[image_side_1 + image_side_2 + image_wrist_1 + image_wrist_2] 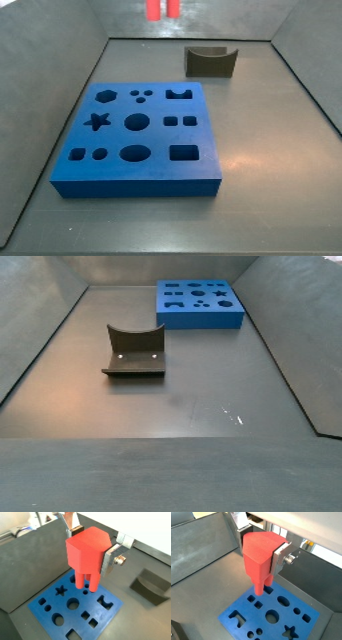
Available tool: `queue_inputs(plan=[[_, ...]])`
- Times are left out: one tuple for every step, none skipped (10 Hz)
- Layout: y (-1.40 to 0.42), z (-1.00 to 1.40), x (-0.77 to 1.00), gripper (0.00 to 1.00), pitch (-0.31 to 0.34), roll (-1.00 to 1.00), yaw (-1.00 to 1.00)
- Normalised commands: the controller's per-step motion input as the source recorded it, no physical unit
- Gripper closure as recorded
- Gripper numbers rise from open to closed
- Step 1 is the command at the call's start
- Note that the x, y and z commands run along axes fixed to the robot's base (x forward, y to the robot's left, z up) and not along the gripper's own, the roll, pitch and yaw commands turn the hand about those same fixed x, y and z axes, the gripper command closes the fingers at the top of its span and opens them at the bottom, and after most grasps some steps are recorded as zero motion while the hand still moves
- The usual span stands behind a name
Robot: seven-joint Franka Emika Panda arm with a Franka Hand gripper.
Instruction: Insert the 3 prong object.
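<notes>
My gripper [90, 544] is shut on the 3 prong object [85, 554], a red-orange block with its thin prongs [87, 582] pointing down. It also shows in a wrist view [258, 559], held between the silver fingers [280, 556]. The prongs hang above the blue board [117, 607] without touching it, over the edge nearest the gripper [286, 618]. In a side view only the prong tips [162, 9] show at the top edge, high behind the board [140, 185]. The gripper is out of the side view where the board [201, 321] lies at the back.
The dark fixture [211, 62] stands on the grey floor beside the board; it also shows in a side view [134, 353] and a wrist view [152, 586]. Grey walls [54, 90] enclose the floor. The board has several shaped holes.
</notes>
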Motion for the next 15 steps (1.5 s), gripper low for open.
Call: queue_inputs(plan=[[0.25,-0.74,-0.07,1.00,-0.060,0.18,0.75],[0.35,-0.76,0.00,1.00,-0.003,0.20,0.62],[0.39,-0.83,-0.10,1.00,-0.084,0.20,0.59],[0.42,-0.88,-0.25,1.00,-0.166,0.17,0.59],[0.39,-0.87,-0.33,1.00,-0.204,0.13,0.65],[0.37,-0.97,-0.31,1.00,-0.154,0.10,0.61],[0.37,-1.00,-0.10,1.00,-0.064,0.06,0.45],[0.22,-1.00,0.00,1.00,-0.001,0.06,0.29],[0.09,-1.00,0.00,1.00,0.003,0.02,0.27],[0.00,-0.81,0.10,1.00,0.040,0.00,0.30],[-0.01,-0.43,0.13,1.00,0.006,-0.08,0.21],[0.00,-0.06,0.00,1.00,0.000,-0.08,0.01],[-0.07,-0.11,0.00,1.00,0.050,0.02,0.18],[-0.10,-0.18,-0.04,1.00,0.063,0.15,0.23],[-0.12,-0.12,-0.08,1.00,0.113,0.23,0.23]])
